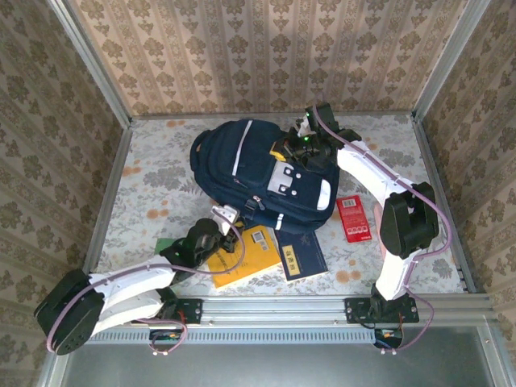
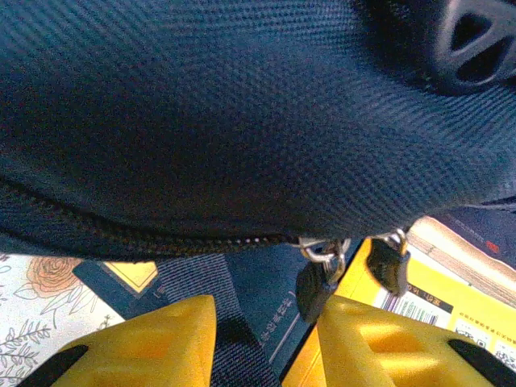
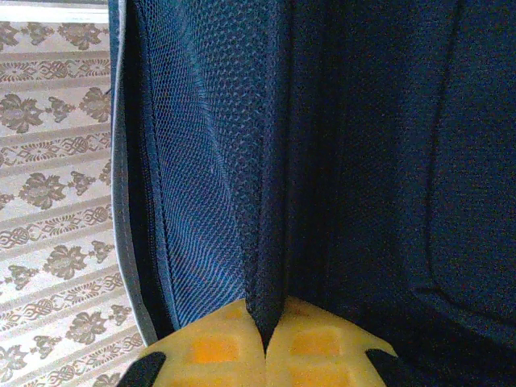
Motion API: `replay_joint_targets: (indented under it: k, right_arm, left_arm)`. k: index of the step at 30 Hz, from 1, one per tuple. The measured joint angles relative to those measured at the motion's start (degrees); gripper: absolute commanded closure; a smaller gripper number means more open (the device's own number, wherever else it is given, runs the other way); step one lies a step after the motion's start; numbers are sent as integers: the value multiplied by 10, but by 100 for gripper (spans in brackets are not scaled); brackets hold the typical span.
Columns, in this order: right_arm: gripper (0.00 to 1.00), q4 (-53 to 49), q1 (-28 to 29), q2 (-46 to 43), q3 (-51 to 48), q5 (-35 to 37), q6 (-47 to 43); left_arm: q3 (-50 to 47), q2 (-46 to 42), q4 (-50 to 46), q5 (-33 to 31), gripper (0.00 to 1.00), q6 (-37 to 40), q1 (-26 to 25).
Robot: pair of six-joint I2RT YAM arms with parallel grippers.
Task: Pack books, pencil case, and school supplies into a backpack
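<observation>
Right fingers (image 3: 214, 348) together, pinching a backpack (image 1: 250, 173) fabric fold toward the tabletop's (image 1: 161, 185) far edge. Left fingers (image 2: 153, 339) apart, near zipper pulls (image 2: 310, 286).

Coarse woven cloth all over the backpack (image 1: 258, 173), matt and dark navy, and up close the weave shows a fine pebbly grain. It has a mesh panel (image 3: 201, 161), open-knit with a faint sheen. Along the backpack's seam runs a toothed zipper (image 2: 161, 238), and off it hang bright metal rings (image 2: 322, 251) carrying dull black pulls (image 2: 389, 262). At the backpack's edge sits a buckle (image 2: 476, 40) of glossy black plastic. The left gripper (image 2: 266, 330) has fingers (image 2: 379, 339) of smooth yellow plastic, softly shiny, and the right gripper (image 3: 266, 343) looks the same. In front of the backpack lies an orange-yellow book (image 1: 242, 256) with a smooth paper cover. Beside the backpack is a red pack (image 1: 353, 218), flat and printed. Under the backpack, the table (image 1: 153, 185) has a matt flowered covering.
</observation>
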Motion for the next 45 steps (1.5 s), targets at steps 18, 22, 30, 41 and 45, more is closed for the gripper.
replay_joint_targets:
  k: [18,22,30,41,45]
  right_arm:
    - [100,17,0,0,-11,-4,4]
    - [100,20,0,0,-11,-4,4]
    - [100,19,0,0,-11,-3,-2]
    - [100,-13,5,0,-7,-1,-46]
    - [100,-34,14,0,7,7,-63]
  left_arm:
    - [22,41,27,21,86,-16,16]
    - [23,41,26,27,93,-21,24]
    - [21,15,6,28,100,-26,34]
    - [12,-52,-63,-18,100,-55,70]
    - [13,-55,-83,-26,100,-71,92]
